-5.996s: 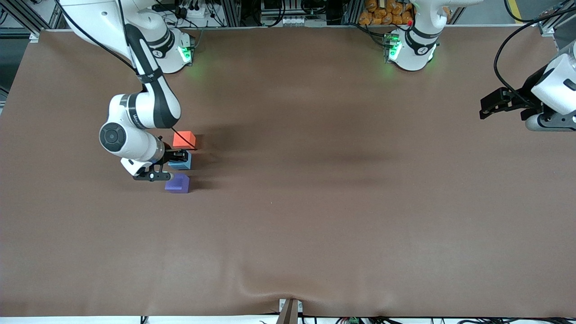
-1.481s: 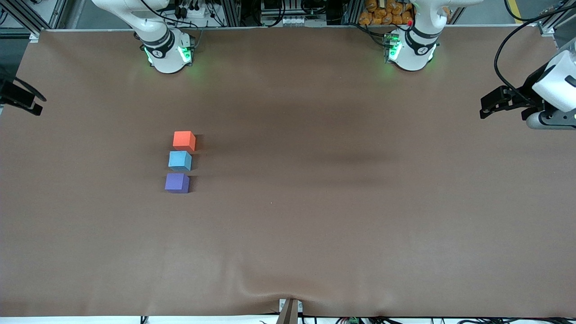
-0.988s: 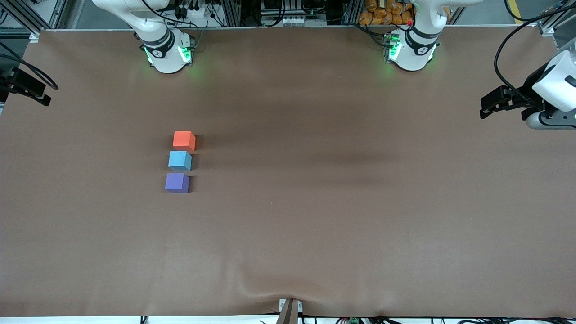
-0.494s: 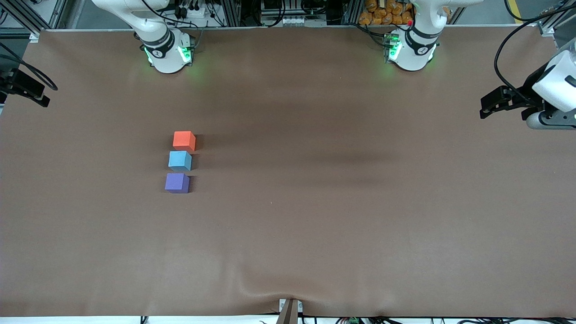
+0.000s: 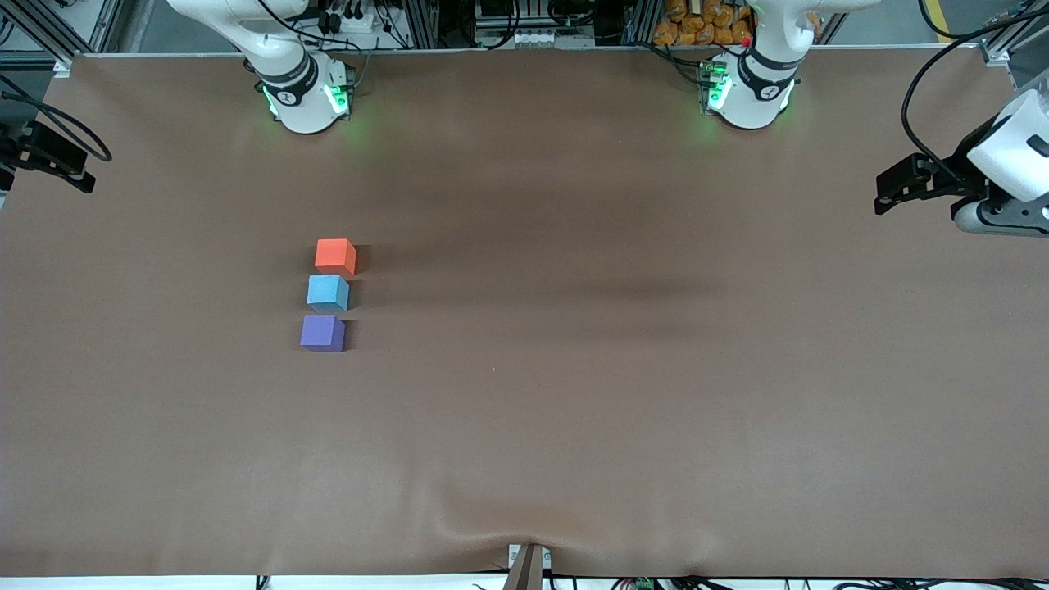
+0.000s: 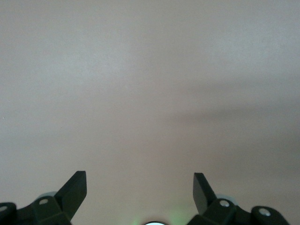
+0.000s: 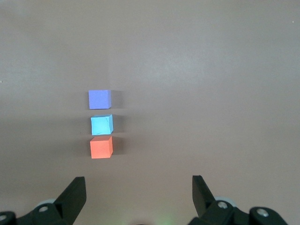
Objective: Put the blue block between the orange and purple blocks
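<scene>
The blue block [image 5: 328, 292] sits on the brown table [image 5: 590, 385] between the orange block [image 5: 335, 256] and the purple block [image 5: 322, 333], in one short row with small gaps. The orange one is farthest from the front camera and the purple one nearest. The right wrist view shows the same row: purple [image 7: 99, 99], blue [image 7: 101, 124], orange [image 7: 101, 147]. My right gripper [image 7: 139, 194] is open and empty, high up at the right arm's end of the table [image 5: 51, 156]. My left gripper [image 6: 139, 192] is open and empty, and it waits over the left arm's end [image 5: 893, 187].
The two arm bases [image 5: 305, 90] [image 5: 747, 88] stand along the table's edge farthest from the front camera. A small wrinkle [image 5: 492, 524] lies in the table cover near the front edge. The left wrist view shows only bare table cover [image 6: 150, 93].
Six seconds ago my right gripper was down at the blue block. It has since let go and drawn back to the right arm's end of the table. The blocks have not moved.
</scene>
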You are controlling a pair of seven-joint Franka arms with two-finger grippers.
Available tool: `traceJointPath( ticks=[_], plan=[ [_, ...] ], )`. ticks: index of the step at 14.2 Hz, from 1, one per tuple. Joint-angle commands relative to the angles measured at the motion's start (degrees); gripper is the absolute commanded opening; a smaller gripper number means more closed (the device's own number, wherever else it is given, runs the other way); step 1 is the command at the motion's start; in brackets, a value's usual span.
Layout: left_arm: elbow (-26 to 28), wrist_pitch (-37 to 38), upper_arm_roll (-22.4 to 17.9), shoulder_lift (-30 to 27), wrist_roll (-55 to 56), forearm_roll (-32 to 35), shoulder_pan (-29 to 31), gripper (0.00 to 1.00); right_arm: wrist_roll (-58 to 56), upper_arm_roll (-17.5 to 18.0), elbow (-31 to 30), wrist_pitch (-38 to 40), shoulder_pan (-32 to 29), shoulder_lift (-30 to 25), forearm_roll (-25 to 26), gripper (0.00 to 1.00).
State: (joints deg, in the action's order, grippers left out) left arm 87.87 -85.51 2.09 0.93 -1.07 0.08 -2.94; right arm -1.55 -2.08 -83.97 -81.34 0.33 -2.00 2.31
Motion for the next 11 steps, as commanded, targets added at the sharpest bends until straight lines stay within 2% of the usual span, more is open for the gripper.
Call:
traceJointPath(
  ticks=[1,5,11],
  plan=[
    [-0.2,0.4,0.1,-0.4,-1.0,0.6,0.2,1.00,-1.2,1.1,-0.6,-0.2,-1.6,-1.0,1.0,1.00],
    [-0.2,0.4,0.1,-0.3,-0.4,0.6,0.2,1.00,-0.8,2.4,-0.6,-0.2,-2.1,-1.0,0.4,1.00],
    [-0.1,0.4,0.1,-0.3,-0.3,0.6,0.2,1.00,-0.6,2.4,-0.6,-0.4,-1.7,-1.0,0.3,1.00]
  ],
)
